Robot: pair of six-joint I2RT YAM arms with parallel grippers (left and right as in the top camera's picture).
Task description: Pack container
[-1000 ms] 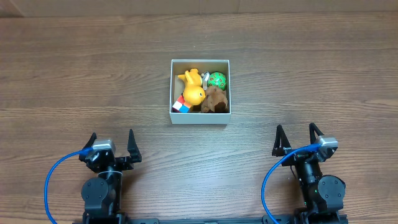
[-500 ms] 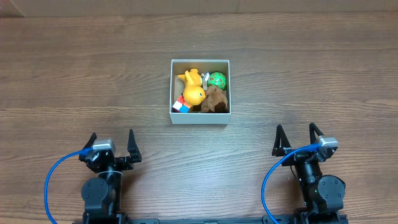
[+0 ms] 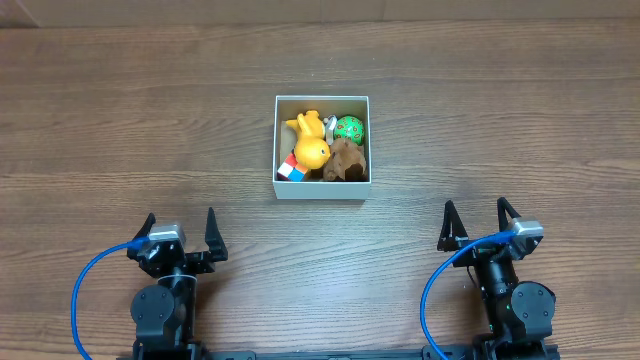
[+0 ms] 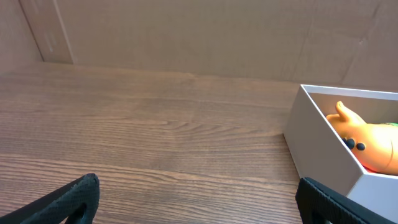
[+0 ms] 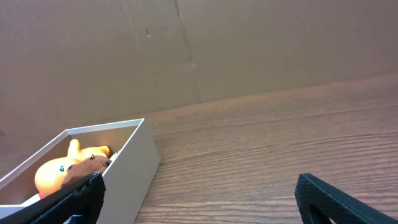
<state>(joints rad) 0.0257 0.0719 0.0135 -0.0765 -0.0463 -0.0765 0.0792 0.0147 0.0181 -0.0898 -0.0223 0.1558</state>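
Observation:
The container, a small square box with thin white walls, sits mid-table. It holds a yellow duck toy, a brown plush toy, a green patterned ball and a red, white and blue block. My left gripper is open and empty near the front edge, well left of the box. My right gripper is open and empty, front right of it. The box also shows in the left wrist view and the right wrist view, with the duck inside.
The wooden table stretches all around the box. A brown cardboard wall stands behind the table's far edge. Blue cables loop from the cameras on both grippers at the front.

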